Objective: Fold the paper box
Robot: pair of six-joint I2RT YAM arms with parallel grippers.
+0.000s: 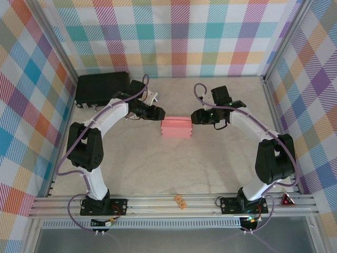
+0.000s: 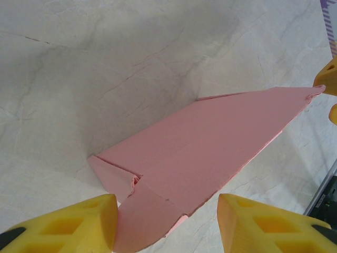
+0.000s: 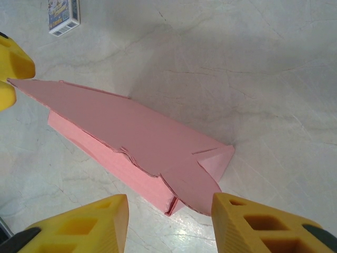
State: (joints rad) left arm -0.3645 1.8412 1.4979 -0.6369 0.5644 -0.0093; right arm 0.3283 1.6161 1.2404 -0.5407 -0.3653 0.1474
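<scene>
Closing-up stage, by my read: the paper box (image 1: 176, 127) stands formed into a shallow pink tray with its lid laid over the top, and I've got one claw at each short end of it. The left claw (image 2: 167, 213) is spread. The rounded end tab of the lid sits between its yellow fingers (image 2: 79, 221), brushing the left one and clear of the other, so nothing is pinched. The right claw (image 3: 169, 213) is spread the same way, and the tab at that end pokes out between its fingers, its tip just beside the right-hand one. Looking ahead from each claw, I can see the opposite claw's yellow tips straddling the far corner of the lid. The lid isn't seated. On the right claw's side it rides above the box wall with a ragged edge, and a small side flap juts out beside each tab. So I judge the step in hand to be tucking those end tabs, and the next move calls for nudging each tab down and inward behind the end wall, both ends together, gently enough that the thin card doesn't buckle. As for containers, the lid covers the box, so I can't tell what's inside it. The black case (image 1: 101, 88) sits shut behind the left claw, and a small printed carton (image 3: 63, 16) lies on the table (image 1: 158, 168) just behind the left claw.
</scene>
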